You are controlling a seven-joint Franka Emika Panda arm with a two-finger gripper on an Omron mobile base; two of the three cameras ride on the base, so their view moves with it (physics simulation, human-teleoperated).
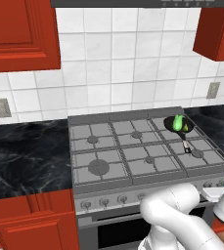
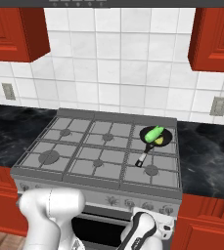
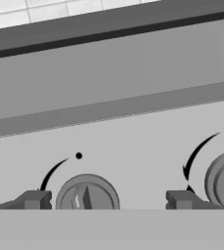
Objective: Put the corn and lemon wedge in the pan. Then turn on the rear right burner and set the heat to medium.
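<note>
Glossy white rounded arm (image 1: 182,215), dark joints

Stove (image 2: 99,146) centre frame, grey grates, knob row along front edge. Pan (image 2: 155,136) on rear right burner (image 2: 158,138), handle pointing to 7 o'clock. Corn (image 2: 154,132) in pan, lying toward 10 o'clock side; lemon wedge (image 2: 159,140) in pan, just beside corn at 5 o'clock. White arm low at 6 o'clock, before stove front. Red cabinets at upper corners.
</note>
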